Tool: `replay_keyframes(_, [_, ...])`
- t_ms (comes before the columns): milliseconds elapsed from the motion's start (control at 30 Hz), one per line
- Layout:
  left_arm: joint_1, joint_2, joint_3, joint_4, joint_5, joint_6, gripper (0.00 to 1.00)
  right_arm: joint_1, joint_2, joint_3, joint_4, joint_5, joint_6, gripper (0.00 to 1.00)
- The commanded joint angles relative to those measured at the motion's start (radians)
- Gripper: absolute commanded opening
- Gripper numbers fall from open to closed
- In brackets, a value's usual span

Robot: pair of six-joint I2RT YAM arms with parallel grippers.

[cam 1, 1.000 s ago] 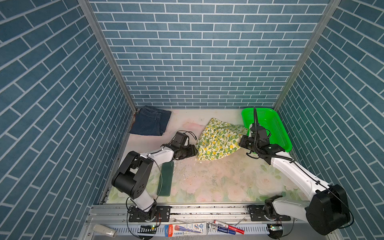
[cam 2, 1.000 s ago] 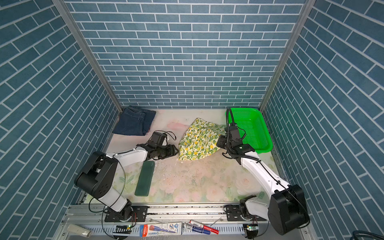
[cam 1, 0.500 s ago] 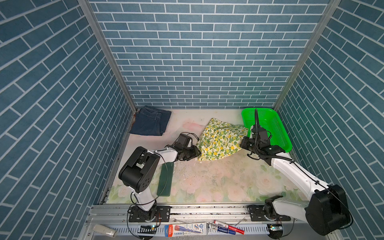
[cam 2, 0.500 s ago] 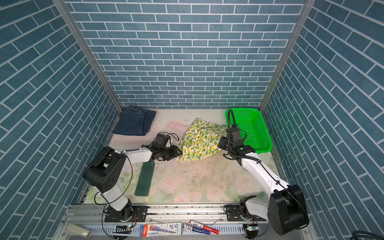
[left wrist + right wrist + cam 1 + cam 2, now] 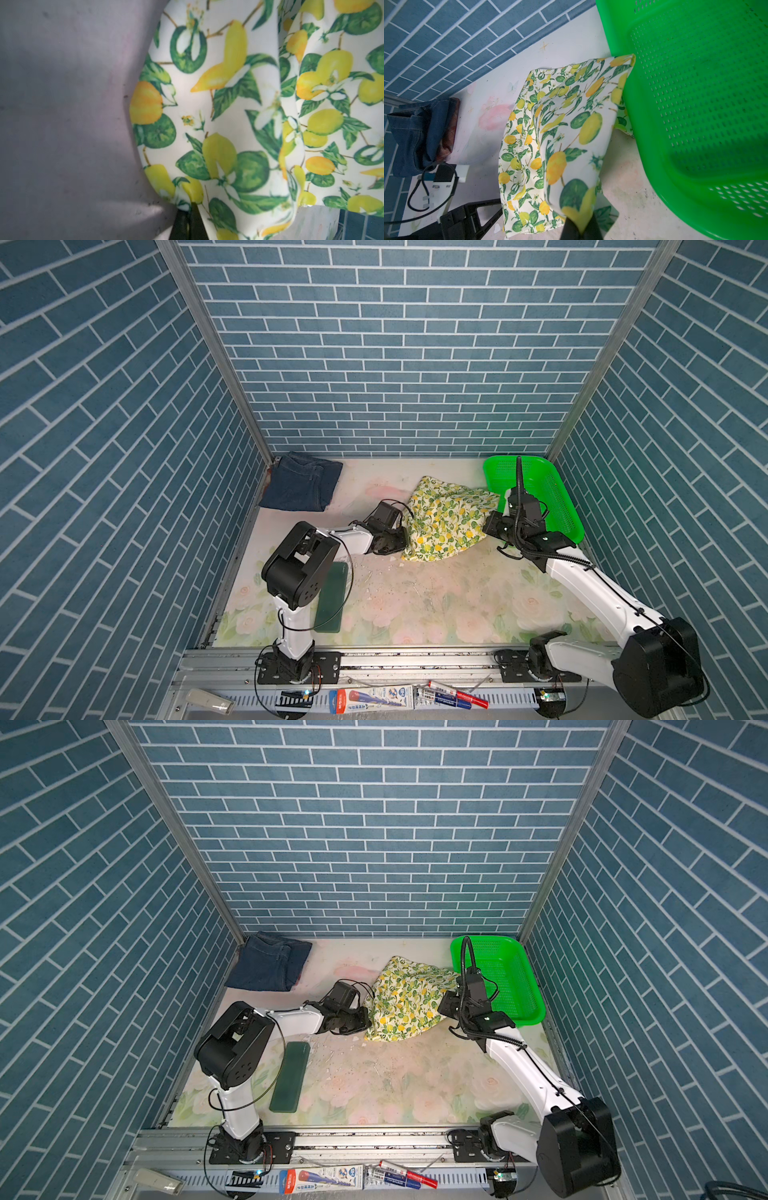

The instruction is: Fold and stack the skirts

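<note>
1. The green basket (image 5: 552, 493) stands empty at far right, with a corner of the lemon skirt touching its left wall.
2. The lemon skirt (image 5: 444, 522) sits bunched in the middle, tented between both grippers, probably to be spread for folding.
3. The denim skirt (image 5: 299, 483) lies folded far left, on top of the plaid skirt (image 5: 449, 133), whose edge peeks out.
4. The left gripper (image 5: 190, 206) is clamped on the lemon skirt's left edge, and the right gripper (image 5: 580, 226) pinches its right corner.

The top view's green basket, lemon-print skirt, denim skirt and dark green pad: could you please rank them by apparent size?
1. green mesh basket and lemon-print skirt: too alike to rank; the basket is partly hidden.
2. denim skirt.
3. dark green pad, smallest though nearest the camera.
</note>
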Motion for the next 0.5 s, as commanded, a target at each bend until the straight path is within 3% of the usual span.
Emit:
replay_keyframes(0, [-0.009, 0.087, -0.040, -0.200, -0.077, 0.024, 0.00, -0.007, -0.020, -0.015, 0.016, -0.008, -0.013, 0.00])
replay_keyframes(133, [0.004, -0.006, -0.010, -0.267, -0.113, 0.053, 0.00, -0.008, -0.021, 0.015, -0.005, -0.005, -0.039, 0.00])
replay_keyframes(467, [0.100, -0.409, 0.129, -0.565, -0.215, 0.194, 0.00, -0.007, -0.081, 0.172, -0.077, -0.016, -0.087, 0.00])
